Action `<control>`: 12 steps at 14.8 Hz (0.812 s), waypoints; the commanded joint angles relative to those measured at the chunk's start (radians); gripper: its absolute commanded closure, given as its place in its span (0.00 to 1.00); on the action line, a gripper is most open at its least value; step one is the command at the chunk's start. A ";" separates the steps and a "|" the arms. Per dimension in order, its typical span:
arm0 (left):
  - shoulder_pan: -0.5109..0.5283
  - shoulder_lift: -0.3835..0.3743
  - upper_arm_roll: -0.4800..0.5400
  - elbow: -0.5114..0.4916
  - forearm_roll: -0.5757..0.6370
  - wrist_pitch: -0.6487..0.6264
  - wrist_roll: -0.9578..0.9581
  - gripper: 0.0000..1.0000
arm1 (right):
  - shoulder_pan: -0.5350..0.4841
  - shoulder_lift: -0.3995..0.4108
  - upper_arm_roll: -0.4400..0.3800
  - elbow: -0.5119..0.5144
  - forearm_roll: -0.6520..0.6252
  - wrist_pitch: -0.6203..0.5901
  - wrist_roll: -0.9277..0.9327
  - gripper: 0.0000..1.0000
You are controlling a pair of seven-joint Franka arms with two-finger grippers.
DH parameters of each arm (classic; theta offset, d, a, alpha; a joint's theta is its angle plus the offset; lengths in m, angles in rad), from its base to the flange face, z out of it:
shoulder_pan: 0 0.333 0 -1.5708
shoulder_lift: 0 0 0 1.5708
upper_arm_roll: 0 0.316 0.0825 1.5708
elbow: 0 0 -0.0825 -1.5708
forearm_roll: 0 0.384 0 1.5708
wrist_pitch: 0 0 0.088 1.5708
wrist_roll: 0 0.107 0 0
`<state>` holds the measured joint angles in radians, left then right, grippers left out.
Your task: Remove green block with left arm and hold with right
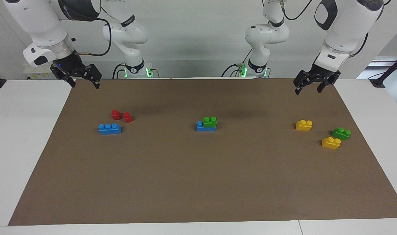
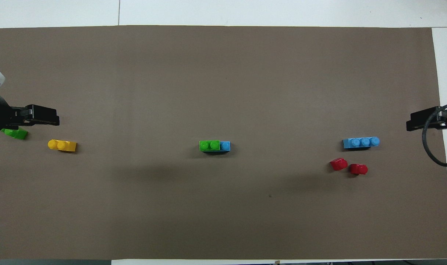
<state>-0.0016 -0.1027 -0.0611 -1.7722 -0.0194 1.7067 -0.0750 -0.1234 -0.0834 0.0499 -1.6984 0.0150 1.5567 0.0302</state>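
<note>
A green block (image 1: 210, 121) (image 2: 209, 145) with two studs sits on a blue brick (image 1: 201, 127) (image 2: 225, 146) in the middle of the brown mat. Another green block (image 1: 341, 133) lies toward the left arm's end; in the overhead view my left gripper partly covers this block (image 2: 16, 134). My left gripper (image 1: 308, 91) (image 2: 43, 115) hangs open and empty over the middle of the mat's left edge. Over the middle of the right edge my right gripper (image 1: 85, 85) (image 2: 425, 120) is open too, holding nothing. Both are well apart from the stacked pair.
Two yellow bricks (image 1: 304, 125) (image 1: 331, 143) lie by the loose green block; one yellow brick (image 2: 62, 145) shows from above. A long blue brick (image 1: 109, 128) (image 2: 361, 142) and two red pieces (image 1: 116, 114) (image 1: 128, 117) lie toward the right arm's end. The mat (image 1: 198, 182) covers most of the white table.
</note>
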 commanded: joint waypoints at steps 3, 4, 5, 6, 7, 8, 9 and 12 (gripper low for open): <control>0.008 -0.014 -0.008 -0.001 -0.016 -0.033 0.003 0.00 | -0.002 0.002 0.010 0.003 -0.018 -0.001 -0.015 0.00; 0.008 -0.017 -0.008 -0.001 -0.016 -0.042 0.001 0.00 | -0.002 0.002 0.010 0.005 -0.018 0.000 -0.015 0.00; 0.008 -0.018 -0.009 -0.001 -0.016 -0.045 -0.003 0.00 | -0.007 0.002 0.011 0.003 -0.018 0.006 -0.027 0.00; 0.006 -0.018 -0.011 -0.001 -0.016 -0.045 -0.040 0.00 | -0.004 0.002 0.010 0.003 -0.018 0.029 -0.009 0.00; 0.003 -0.018 -0.014 -0.003 -0.016 -0.045 -0.115 0.00 | -0.001 0.002 0.010 -0.001 -0.018 0.066 0.034 0.00; -0.018 -0.018 -0.014 -0.006 -0.016 -0.045 -0.194 0.00 | 0.001 0.002 0.013 -0.012 -0.018 0.084 0.122 0.00; -0.041 -0.020 -0.014 -0.010 -0.016 -0.044 -0.269 0.00 | 0.001 0.004 0.018 -0.018 -0.017 0.092 0.219 0.00; -0.093 -0.034 -0.014 -0.026 -0.017 -0.041 -0.437 0.00 | 0.043 0.008 0.022 -0.047 0.003 0.129 0.515 0.00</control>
<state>-0.0586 -0.1053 -0.0825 -1.7732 -0.0242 1.6784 -0.4096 -0.1130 -0.0770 0.0633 -1.7161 0.0160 1.6481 0.3705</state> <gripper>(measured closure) 0.000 0.000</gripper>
